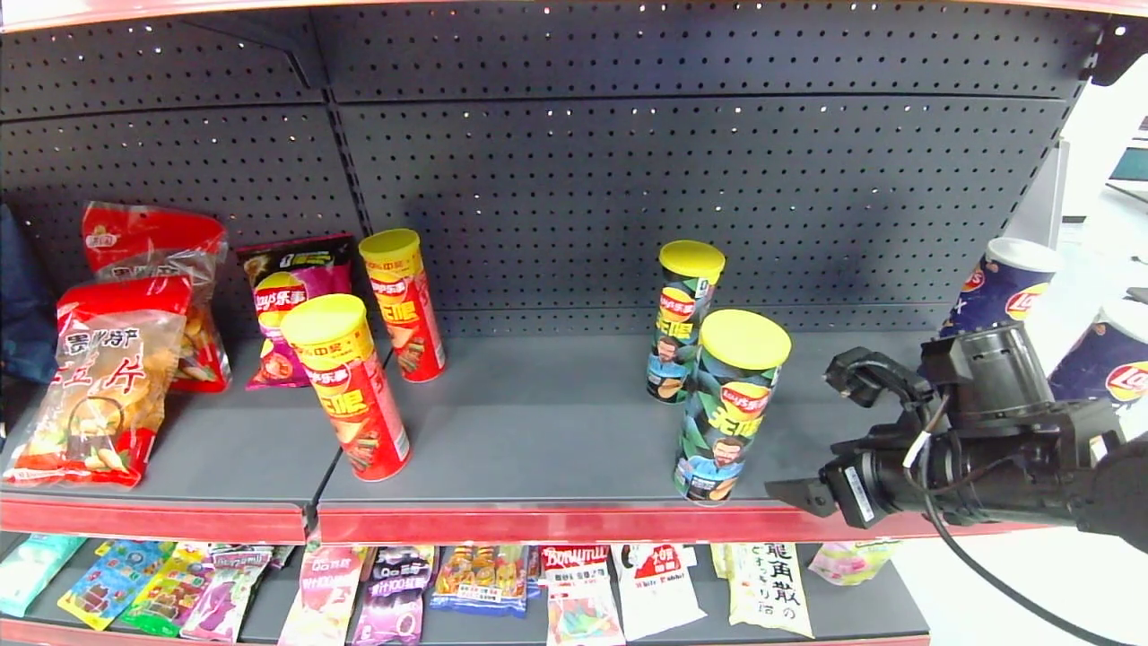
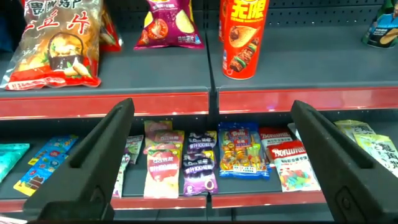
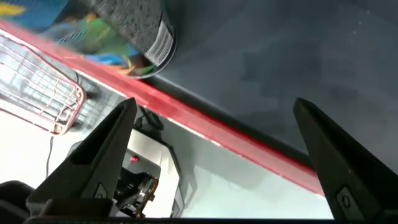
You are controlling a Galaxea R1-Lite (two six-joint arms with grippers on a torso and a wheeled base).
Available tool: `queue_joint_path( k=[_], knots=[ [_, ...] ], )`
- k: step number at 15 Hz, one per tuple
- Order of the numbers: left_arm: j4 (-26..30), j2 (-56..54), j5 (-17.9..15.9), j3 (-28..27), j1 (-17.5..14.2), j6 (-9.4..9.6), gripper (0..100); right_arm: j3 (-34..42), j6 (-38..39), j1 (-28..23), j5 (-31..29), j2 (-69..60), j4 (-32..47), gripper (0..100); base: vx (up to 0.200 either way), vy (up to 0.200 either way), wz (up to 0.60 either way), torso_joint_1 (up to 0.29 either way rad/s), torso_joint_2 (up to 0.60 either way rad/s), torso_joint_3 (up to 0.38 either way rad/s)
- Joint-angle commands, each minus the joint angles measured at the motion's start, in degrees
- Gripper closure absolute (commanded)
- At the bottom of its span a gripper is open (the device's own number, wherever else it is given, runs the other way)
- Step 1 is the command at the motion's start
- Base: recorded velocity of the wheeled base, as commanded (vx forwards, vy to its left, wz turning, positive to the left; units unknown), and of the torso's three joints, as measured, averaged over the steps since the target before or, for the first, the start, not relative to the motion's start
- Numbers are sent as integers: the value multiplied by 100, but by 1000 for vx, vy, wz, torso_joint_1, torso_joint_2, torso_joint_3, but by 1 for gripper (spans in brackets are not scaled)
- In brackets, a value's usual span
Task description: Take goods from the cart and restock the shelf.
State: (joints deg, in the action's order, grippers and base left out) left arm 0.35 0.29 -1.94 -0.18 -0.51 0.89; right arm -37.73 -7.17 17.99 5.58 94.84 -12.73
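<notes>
Red cans (image 1: 348,386) x2, green (image 1: 728,404) x2, blue (image 1: 1000,287) prob. x2.

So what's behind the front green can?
A second green can with a yellow lid, then the dark pegboard wall. The front green can hides part of the second one's lower side.

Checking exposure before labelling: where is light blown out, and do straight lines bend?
Head view: washed-out white right of the blue cans, light specks through the pegboard holes, its seams bow slightly. Left wrist view: even light, no glare. Right wrist view: bright white below the red shelf edge.
</notes>
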Motion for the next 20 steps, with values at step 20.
queue_joint_path(
  k=[20],
  knots=[
    [0, -3, 0, 1, -2, -1, 0, -648, -13, 38, -277, 983, 7, 0, 0, 0, 0, 0, 0, 0]
  ],
)
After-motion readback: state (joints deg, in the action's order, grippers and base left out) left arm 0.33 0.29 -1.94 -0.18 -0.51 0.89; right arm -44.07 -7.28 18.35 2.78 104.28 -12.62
